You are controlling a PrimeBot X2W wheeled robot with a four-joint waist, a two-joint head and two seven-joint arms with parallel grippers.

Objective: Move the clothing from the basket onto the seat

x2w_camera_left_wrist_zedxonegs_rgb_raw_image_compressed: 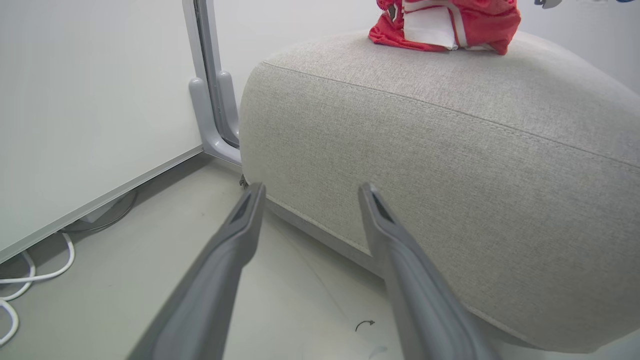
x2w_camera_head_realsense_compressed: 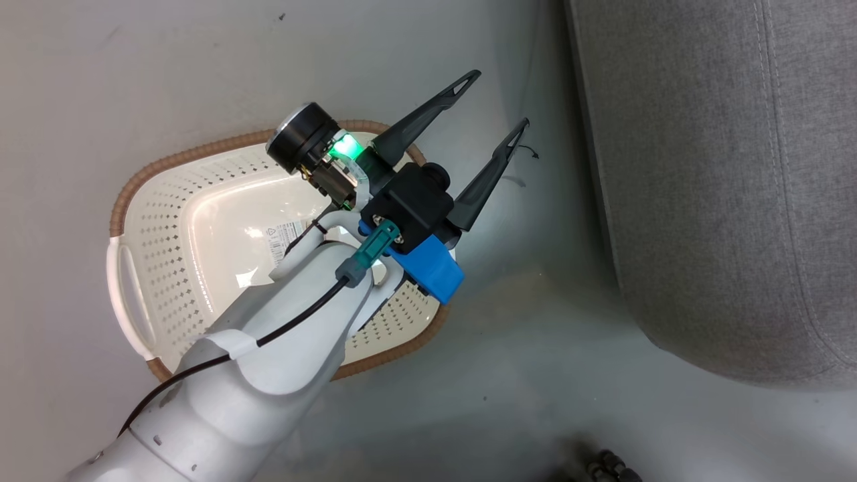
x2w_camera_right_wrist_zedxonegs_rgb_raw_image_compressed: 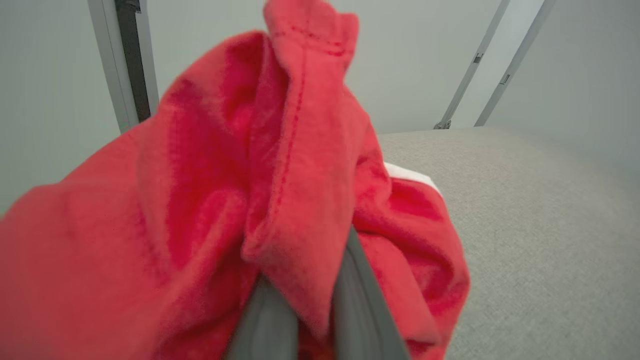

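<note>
Red clothing (x2w_camera_right_wrist_zedxonegs_rgb_raw_image_compressed: pixel 225 175) bunched in the right tool (x2w_camera_right_wrist_zedxonegs_rgb_raw_image_compressed: pixel 307 310), over the seat (x2w_camera_right_wrist_zedxonegs_rgb_raw_image_compressed: pixel 525 210).
Both dark fingers of the right tool are pressed together on a fold of the cloth above the seat's grey top, and a white panel shows just behind. From the left wrist, red-and-white clothing lies heaped on top of the seat. Left tool (x2w_camera_head_realsense_compressed: pixel 500 98) has its fingers spread wide apart, tips aimed at the seat's side. Basket (x2w_camera_head_realsense_compressed: pixel 201 150) sits on the floor (x2w_camera_head_realsense_compressed: pixel 535 375) beside the seat, its perforated bottom and a printed label (x2w_camera_head_realsense_compressed: pixel 284 237) showing.
</note>
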